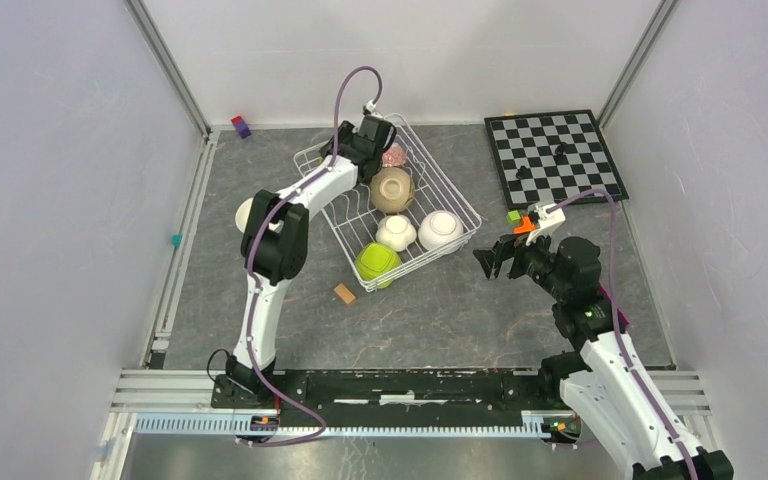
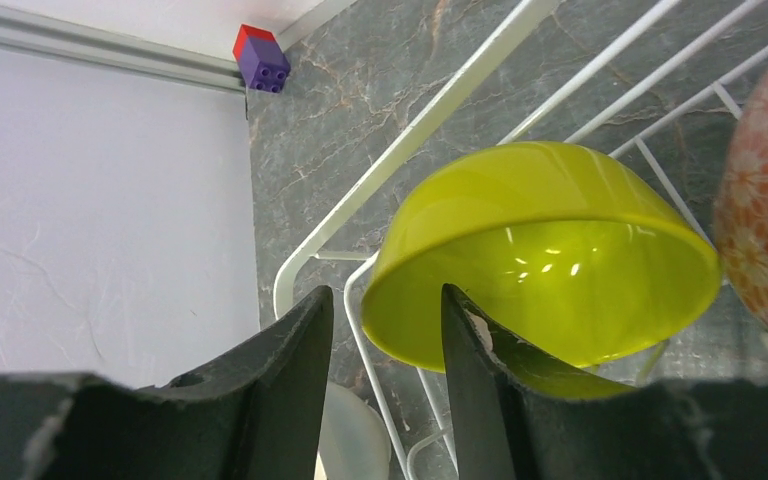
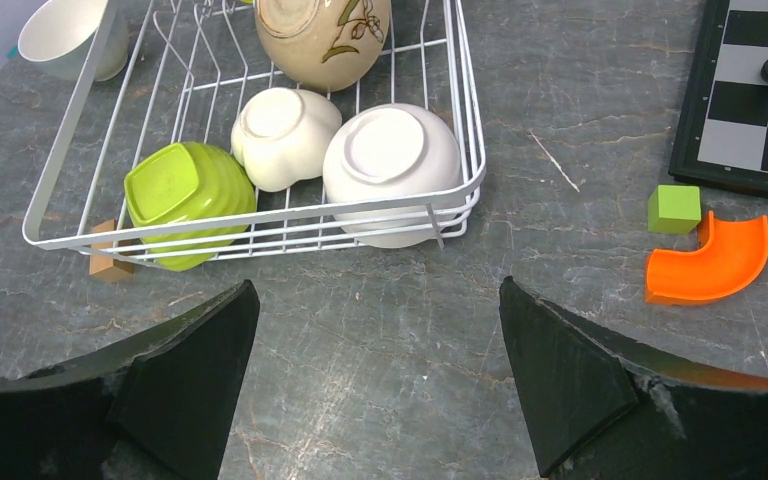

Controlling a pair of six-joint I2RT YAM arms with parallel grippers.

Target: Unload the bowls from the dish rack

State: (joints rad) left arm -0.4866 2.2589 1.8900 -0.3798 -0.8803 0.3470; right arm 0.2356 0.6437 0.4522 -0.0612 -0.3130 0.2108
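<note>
The white wire dish rack (image 1: 460,205) lies askew mid-table. In it are a patterned reddish bowl (image 1: 394,155), a tan bowl (image 1: 391,188), a squarish white bowl (image 1: 396,232), a round white bowl (image 1: 440,229) and a lime green bowl (image 1: 376,263). My left gripper (image 1: 365,140) is at the rack's far corner. In its wrist view the left gripper (image 2: 386,290) is open astride the rim of a second lime bowl (image 2: 545,250), and its left finger is clear of the bowl. My right gripper (image 3: 377,285) hangs wide open and empty over the table, to the right of the rack (image 3: 260,230).
A white bowl (image 1: 247,213) sits on the table left of the rack. A wooden block (image 1: 344,293) lies by the rack's near corner. The chessboard (image 1: 555,155) is at the back right, with a green cube (image 3: 674,208) and an orange curved piece (image 3: 710,262) before it. A purple block (image 2: 260,60) is by the back wall.
</note>
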